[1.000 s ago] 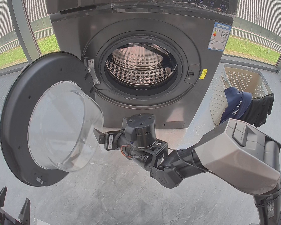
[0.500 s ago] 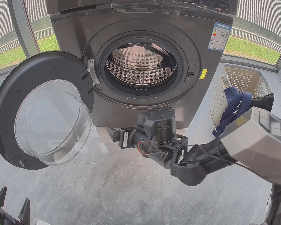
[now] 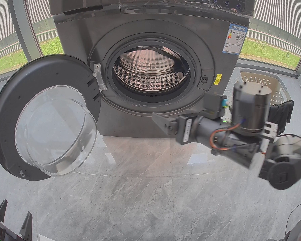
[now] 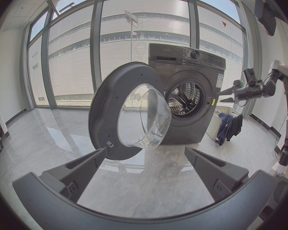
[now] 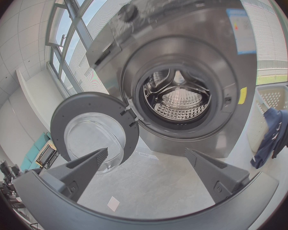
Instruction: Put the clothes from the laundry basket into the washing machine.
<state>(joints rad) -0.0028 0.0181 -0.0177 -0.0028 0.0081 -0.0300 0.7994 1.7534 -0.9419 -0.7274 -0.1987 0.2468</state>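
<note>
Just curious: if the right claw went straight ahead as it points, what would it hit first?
Probably the washing machine front, near the lower rim of its open drum; depth is hard to judge.

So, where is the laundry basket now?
In the head view the basket stands on the floor at the right, close beside the washer, with clothes hanging over its rim.
</note>
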